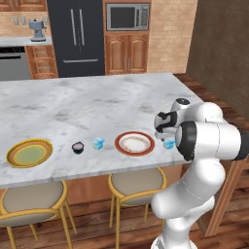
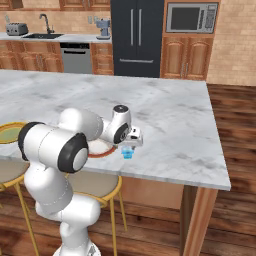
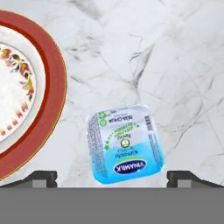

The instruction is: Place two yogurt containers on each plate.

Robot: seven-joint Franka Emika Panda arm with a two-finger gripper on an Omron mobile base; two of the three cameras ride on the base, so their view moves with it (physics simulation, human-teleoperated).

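Note:
A pale-blue-and-white yogurt container (image 3: 124,144) sits on the marble counter just right of the red-rimmed plate (image 3: 48,87), apart from it. My gripper (image 3: 113,177) hovers over it, open, one fingertip (image 3: 41,177) on either side and neither touching. The same tub (image 1: 169,144) shows beside the red-rimmed plate (image 1: 134,143), and the tub (image 2: 128,152) sits under the gripper (image 2: 130,144). Another pale-blue tub (image 1: 98,143) and a dark round cup (image 1: 78,147) stand left of that plate. The yellow-rimmed plate (image 1: 29,153) lies at the far left.
All of it lies near the front edge of the marble island counter (image 1: 87,107). Two bar stools (image 1: 137,182) stand below that edge. The counter's right end (image 2: 220,165) is well away from the tub. Cabinets, fridge and microwave stand far behind.

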